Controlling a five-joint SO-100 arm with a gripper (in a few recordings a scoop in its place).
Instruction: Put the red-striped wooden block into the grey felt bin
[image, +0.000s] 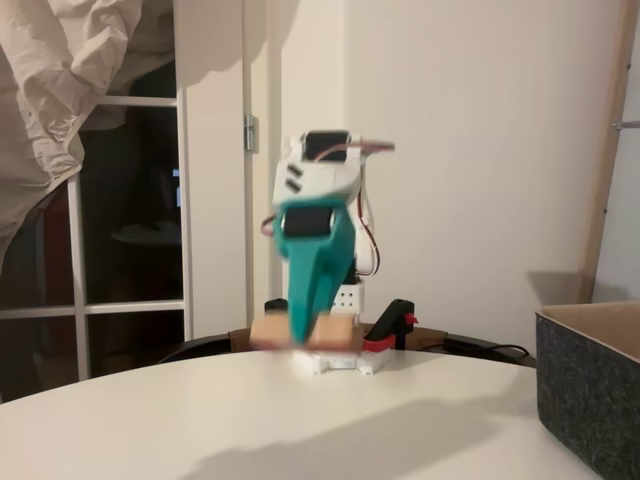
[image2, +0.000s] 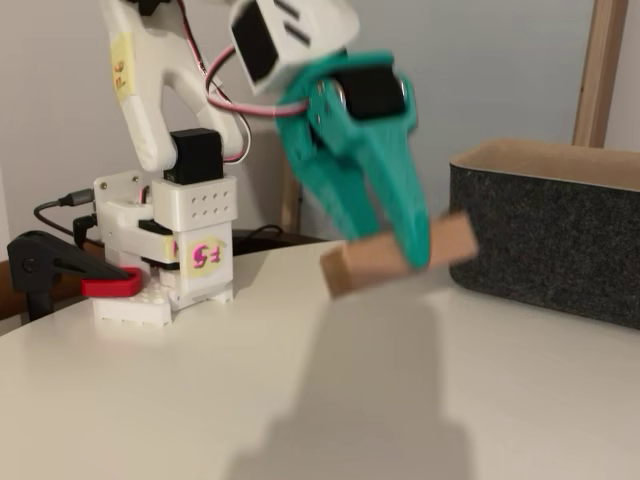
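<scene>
My teal gripper hangs above the white table, shut on the wooden block. The block is held level in the air, and just its tan sides show in both fixed views; the red-striped top is hidden. Both pictures are blurred around the gripper. The grey felt bin stands on the table with its tan inner wall showing. In a fixed view the bin is at the right edge, well apart from the gripper; in the other it sits just right of the block's end.
The arm's white base is clamped to the table's far edge with a black and red clamp. The round white table spreads in front of the arm. A glass door and a draped sheet stand behind.
</scene>
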